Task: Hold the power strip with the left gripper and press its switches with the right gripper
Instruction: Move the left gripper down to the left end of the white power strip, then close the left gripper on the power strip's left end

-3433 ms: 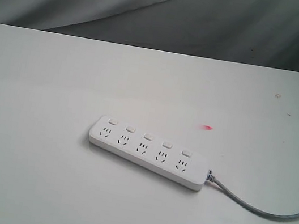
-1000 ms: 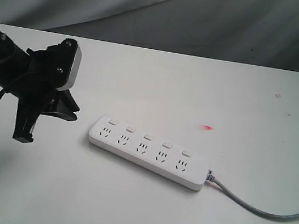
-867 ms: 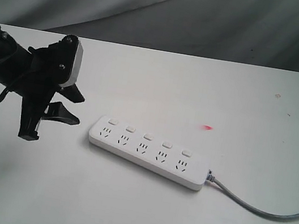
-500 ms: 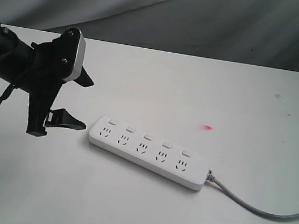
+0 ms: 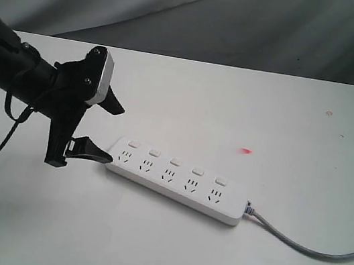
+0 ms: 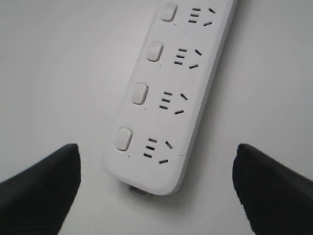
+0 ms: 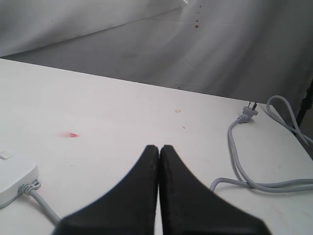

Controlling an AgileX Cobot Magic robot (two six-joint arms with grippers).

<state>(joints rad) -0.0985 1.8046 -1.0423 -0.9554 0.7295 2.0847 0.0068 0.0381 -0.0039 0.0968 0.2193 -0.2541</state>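
Note:
The white power strip (image 5: 176, 180) lies flat on the white table (image 5: 157, 251), its grey cord (image 5: 307, 246) trailing off to the right. A row of small square switches (image 5: 175, 161) runs above its outlets. My left gripper (image 5: 113, 133) hangs open just off the strip's left end, one finger on each side of that end, not touching it. In the left wrist view the strip's rounded end (image 6: 151, 161) sits between the two black fingers (image 6: 39, 188), with switches (image 6: 124, 139) showing. My right gripper (image 7: 159, 149) is shut and empty, away from the strip's cord end (image 7: 12, 181); it does not show in the exterior view.
A small red mark (image 5: 246, 151) lies on the table behind the strip. The grey cord loops with its plug (image 7: 248, 113) near the table's right edge. A grey cloth backdrop (image 5: 197, 13) hangs behind the table.
My left arm has come in from the left and moved right toward the strip's left end. Its jaws have spread wide. The strip has not moved.

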